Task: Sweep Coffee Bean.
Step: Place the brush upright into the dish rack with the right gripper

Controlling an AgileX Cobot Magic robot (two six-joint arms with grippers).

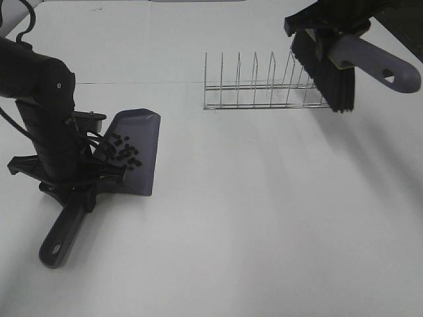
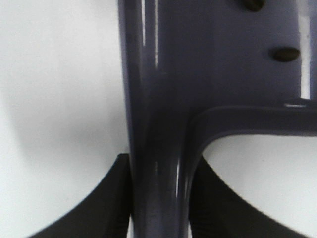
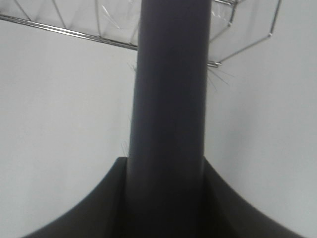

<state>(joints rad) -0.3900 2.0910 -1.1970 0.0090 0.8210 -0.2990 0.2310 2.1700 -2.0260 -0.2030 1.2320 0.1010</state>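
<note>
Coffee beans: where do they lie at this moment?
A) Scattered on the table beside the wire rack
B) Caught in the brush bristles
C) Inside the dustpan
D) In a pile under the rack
C: the beans sit in a loose cluster on the floor of the grey dustpan, far from the rack.

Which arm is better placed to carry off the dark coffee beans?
Left. The left gripper is shut on the handle of the grey plastic dustpan holding the dark coffee beans; the right gripper holds the black-bristled brush raised near the wire rack.
</note>
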